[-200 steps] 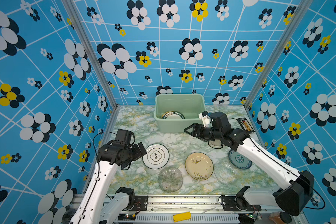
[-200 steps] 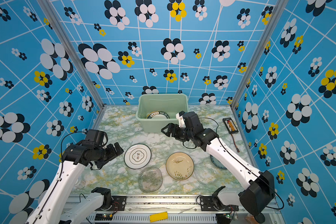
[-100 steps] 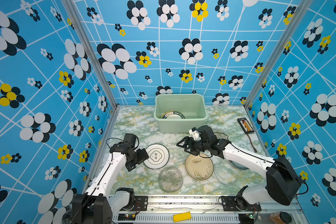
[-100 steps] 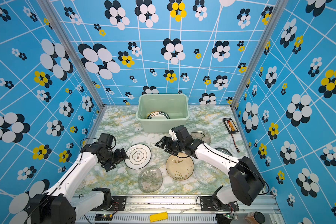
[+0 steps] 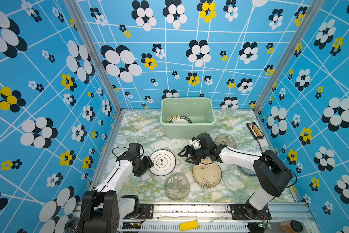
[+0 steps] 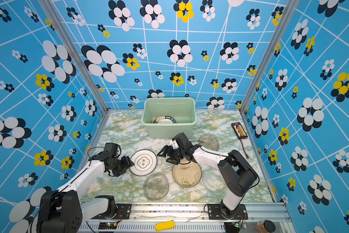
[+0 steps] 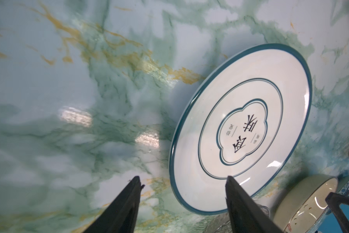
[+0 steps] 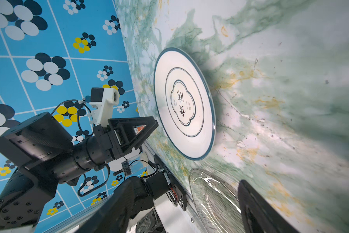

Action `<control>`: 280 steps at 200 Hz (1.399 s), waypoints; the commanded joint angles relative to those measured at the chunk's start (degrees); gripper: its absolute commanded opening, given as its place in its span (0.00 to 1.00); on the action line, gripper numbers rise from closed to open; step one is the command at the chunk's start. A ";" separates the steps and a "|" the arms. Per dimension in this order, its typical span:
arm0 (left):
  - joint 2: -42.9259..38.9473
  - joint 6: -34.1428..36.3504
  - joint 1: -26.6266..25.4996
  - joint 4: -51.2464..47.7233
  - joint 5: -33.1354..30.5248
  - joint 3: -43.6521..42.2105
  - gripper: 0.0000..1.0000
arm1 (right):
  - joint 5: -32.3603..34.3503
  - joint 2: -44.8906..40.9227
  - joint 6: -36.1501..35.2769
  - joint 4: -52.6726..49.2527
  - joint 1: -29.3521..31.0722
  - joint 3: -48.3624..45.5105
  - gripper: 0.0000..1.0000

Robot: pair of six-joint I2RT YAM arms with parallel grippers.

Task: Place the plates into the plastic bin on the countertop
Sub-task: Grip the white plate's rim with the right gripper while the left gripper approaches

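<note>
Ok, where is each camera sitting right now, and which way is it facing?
Both top views: high at the front, looking down at the countertop, plastic bin, left arm and right arm.
Left wrist: low behind the left gripper, facing the white plate; open jaws straddle its rim.
Right wrist: behind the right gripper, facing across the countertop to the left arm; open jaws frame a clear glass plate.
Shared: all views show the white plate.

glass plates [image 5: 177, 186]: three counted
white dark-rimmed plates [image 5: 162, 162]: two counted
beige plate [image 5: 207, 175]: one
blue-patterned plate [image 5: 248, 172]: one
plastic bin [image 5: 186, 131]: one
black board [image 5: 255, 131]: one
</note>
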 commanded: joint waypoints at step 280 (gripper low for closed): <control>-9.44 -9.49 1.76 13.17 7.73 -12.16 0.00 | -6.72 18.26 10.88 23.02 0.28 2.85 0.77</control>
